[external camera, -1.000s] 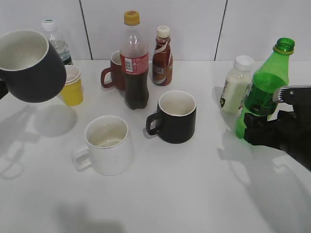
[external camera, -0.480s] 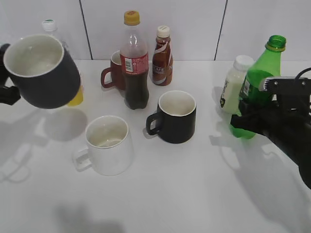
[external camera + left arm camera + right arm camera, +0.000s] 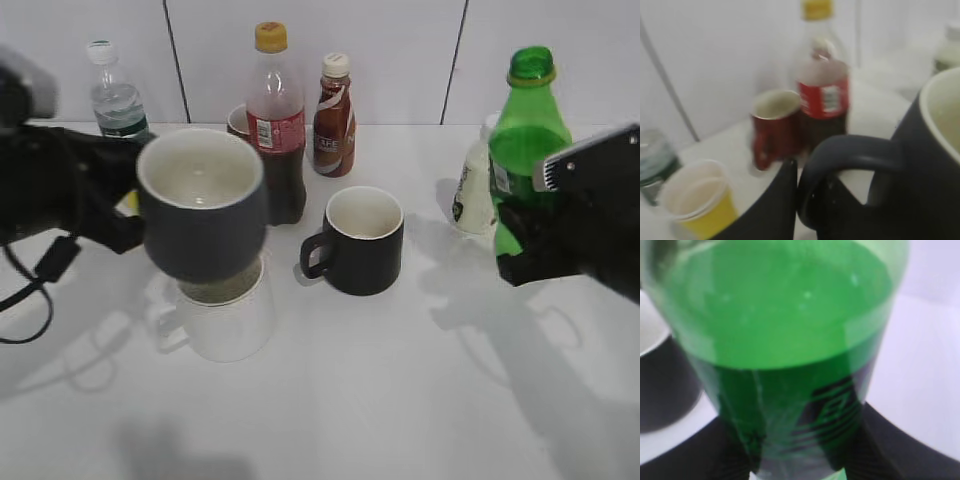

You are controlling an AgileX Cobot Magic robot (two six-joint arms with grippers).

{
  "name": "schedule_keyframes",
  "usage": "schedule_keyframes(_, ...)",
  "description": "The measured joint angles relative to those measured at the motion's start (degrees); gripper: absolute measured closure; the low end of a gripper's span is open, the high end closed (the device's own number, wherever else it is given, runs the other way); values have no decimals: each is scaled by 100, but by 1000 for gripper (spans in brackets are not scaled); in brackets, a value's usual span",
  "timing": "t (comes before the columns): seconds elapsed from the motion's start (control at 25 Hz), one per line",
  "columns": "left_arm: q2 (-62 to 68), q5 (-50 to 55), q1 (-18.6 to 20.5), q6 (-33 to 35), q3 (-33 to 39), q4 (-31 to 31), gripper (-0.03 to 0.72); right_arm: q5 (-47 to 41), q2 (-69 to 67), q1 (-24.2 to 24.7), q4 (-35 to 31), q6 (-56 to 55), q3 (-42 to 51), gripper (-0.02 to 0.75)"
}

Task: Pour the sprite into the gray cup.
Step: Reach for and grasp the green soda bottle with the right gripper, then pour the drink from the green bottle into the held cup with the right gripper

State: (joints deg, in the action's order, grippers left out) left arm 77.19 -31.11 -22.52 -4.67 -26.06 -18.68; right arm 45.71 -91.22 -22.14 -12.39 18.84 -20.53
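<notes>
My left gripper (image 3: 125, 215) is shut on the loop handle of the gray cup (image 3: 203, 205) and holds it in the air above the white mug (image 3: 215, 315). In the left wrist view the fingers (image 3: 799, 200) clamp the handle, and the cup (image 3: 920, 165) fills the right side. My right gripper (image 3: 520, 250) is shut on the lower body of the sprite (image 3: 522, 140), a green bottle, capped, upright and lifted at the right. In the right wrist view the sprite (image 3: 785, 340) fills the frame between the fingers (image 3: 797, 460).
A black mug (image 3: 362, 240) stands in the middle. Behind it are a cola bottle (image 3: 277, 120) with a yellow cap, a red mug (image 3: 237, 130), a brown coffee bottle (image 3: 334, 115), a water bottle (image 3: 112, 95) and a white bottle (image 3: 472, 195) behind the sprite. A yellow cup (image 3: 697, 202) shows in the left wrist view.
My left gripper has carried the gray cup right and down, over the white mug. My right gripper has lifted the sprite higher and brought it upright.
</notes>
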Motion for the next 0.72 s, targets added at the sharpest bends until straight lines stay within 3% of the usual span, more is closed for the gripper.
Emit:
schedule_keyframes(0.2, 12, 1035, -910, 0, -724, 137, 622, -1378, 973, 0, -189, 1889, -419, 393)
schedule_keyframes(0.32, 142, 1246, -1272, 0, -1085, 232, 623, -1726, 1155, 0, -253, 2858, -735, 393)
schedule_keyframes(0.72, 935, 1876, -1811, 0, -2087, 565, 623, -1901, 1181, 0, -248, 4864, -1313, 393)
